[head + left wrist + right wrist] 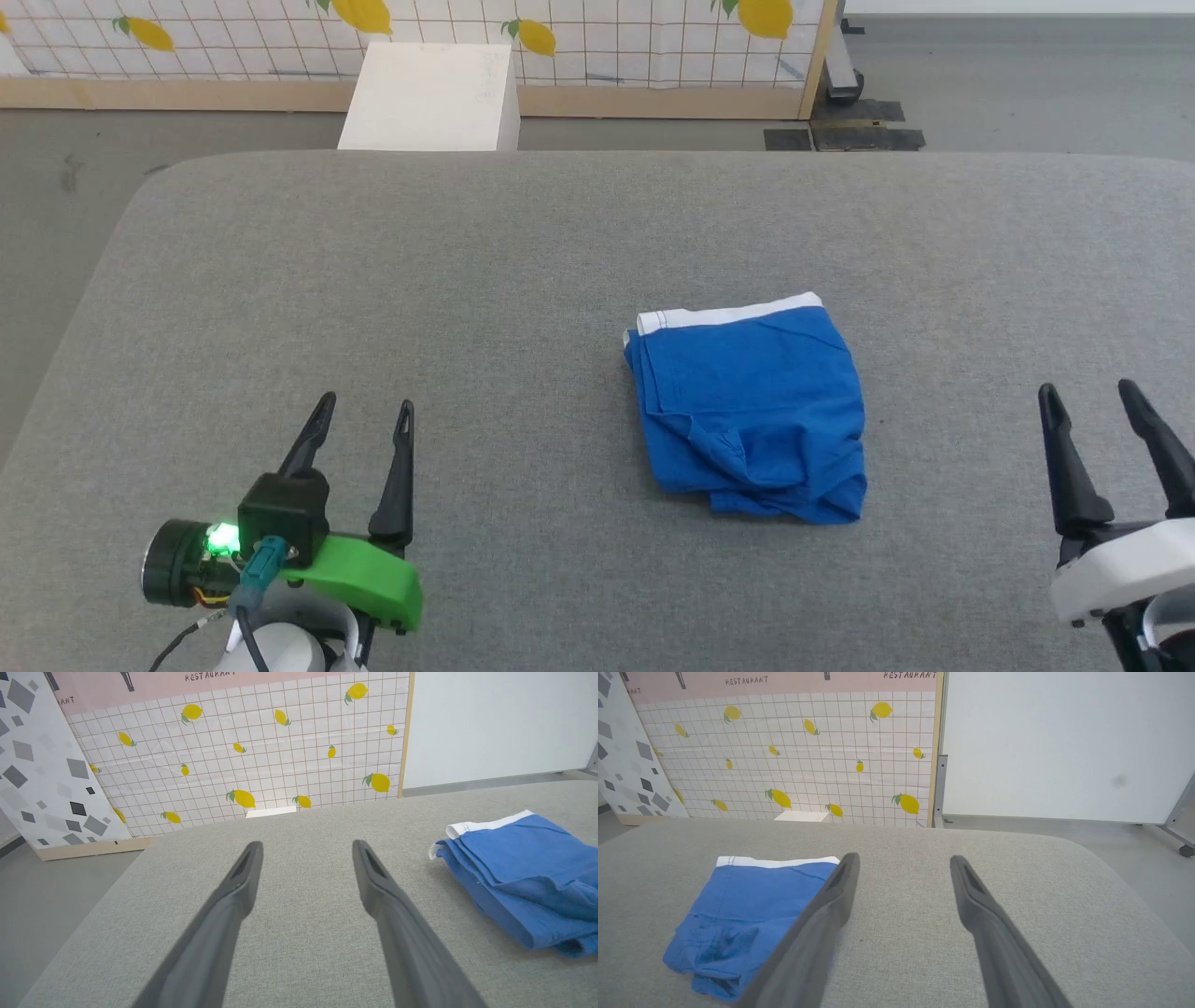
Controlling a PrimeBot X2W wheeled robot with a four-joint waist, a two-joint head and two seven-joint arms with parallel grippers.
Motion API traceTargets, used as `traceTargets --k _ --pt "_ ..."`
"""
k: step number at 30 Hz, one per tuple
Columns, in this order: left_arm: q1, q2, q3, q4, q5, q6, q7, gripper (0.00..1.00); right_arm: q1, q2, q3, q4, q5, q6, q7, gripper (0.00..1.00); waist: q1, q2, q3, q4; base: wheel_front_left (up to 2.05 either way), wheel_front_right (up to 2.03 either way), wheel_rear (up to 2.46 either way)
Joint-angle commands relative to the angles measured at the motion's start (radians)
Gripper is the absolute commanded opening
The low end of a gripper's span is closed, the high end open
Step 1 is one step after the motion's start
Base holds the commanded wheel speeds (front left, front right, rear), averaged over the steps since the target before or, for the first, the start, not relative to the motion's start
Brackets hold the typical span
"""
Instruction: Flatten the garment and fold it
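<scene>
Head view: garment (pixel 747 411) lies on the grey padded table (pixel 420 261), right of centre. It is gathered into a compact layered stack, with the white waistband (pixel 728 314) at the far edge and the near edge rumpled. My left gripper (pixel 366 401) and right gripper (pixel 1086 385) flank it, well apart from it, both spread wide and empty. Judgement: thin, light, limp cloth; layers likely to slide. Best hold: waistband corners, where the elastic is firmer, pinched low against the padding.

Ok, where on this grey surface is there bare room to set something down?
Bare grey surface stretches between the open left claw and the folded blue shorts, between the shorts and the open right claw, and across the far half behind the shorts. The crowded spot is the shorts themselves.
</scene>
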State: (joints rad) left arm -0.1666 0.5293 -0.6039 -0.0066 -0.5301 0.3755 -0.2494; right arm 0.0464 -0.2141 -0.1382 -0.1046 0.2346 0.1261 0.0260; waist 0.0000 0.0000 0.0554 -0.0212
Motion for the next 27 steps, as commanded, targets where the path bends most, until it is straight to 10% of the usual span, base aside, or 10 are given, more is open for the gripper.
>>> traceTargets --k 1,12,27 --pt "0.016 0.001 0.003 -0.003 -0.003 0.006 -0.007 1.0 0.014 0.009 -0.002 -0.012 -0.013 0.005 -0.004 1.0 0.0 0.0 0.0 0.001 0.0 0.0 0.0" --pt "0.006 0.0 -0.006 -0.019 0.008 0.003 -0.006 1.0 0.012 0.009 0.017 -0.043 0.004 0.005 0.075 1.0 0.0 0.0 0.037 0.018 0.0 0.0 0.0" --pt "-0.082 -0.037 -0.045 -0.019 0.052 -0.018 -0.005 1.0 -0.235 -0.033 -0.019 -0.008 0.296 0.005 0.79 1.0 0.0 0.0 0.231 0.159 0.0 0.0 0.0"
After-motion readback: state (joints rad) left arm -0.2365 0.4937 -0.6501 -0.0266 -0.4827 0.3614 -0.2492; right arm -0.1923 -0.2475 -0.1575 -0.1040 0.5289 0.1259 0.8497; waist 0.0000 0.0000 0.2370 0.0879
